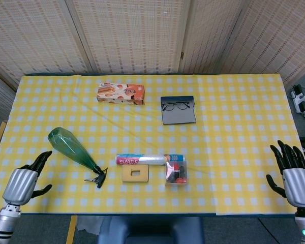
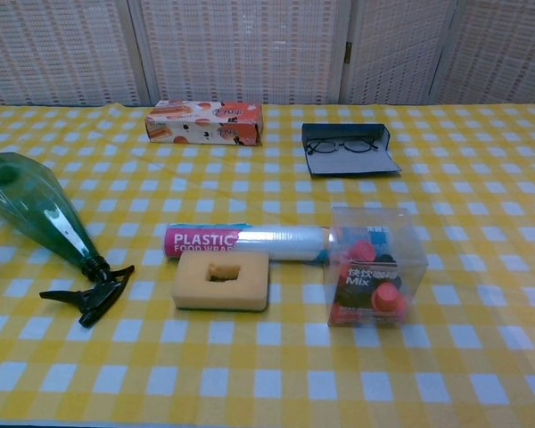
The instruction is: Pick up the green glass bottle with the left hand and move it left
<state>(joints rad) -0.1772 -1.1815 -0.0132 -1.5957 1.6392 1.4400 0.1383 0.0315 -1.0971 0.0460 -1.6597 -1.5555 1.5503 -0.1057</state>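
1. My left hand (image 1: 21, 184) is hovering at the counter's (image 1: 234, 147) near-left corner, its fingers (image 1: 40, 158) spread apart, holding nothing and pointing toward the bottle.
2. The green glass bottle (image 1: 71, 150) is lying on its side just beyond those fingers, apart from them, its black spray trigger (image 1: 97, 178) pointing toward the sponge (image 1: 135, 174).
3. My right hand (image 1: 295, 178) is waiting at the near-right corner, fingers apart, gripping nothing.
4. A roll of plastic wrap (image 2: 248, 241) is lying just behind the sponge, beside a clear box (image 2: 374, 267).
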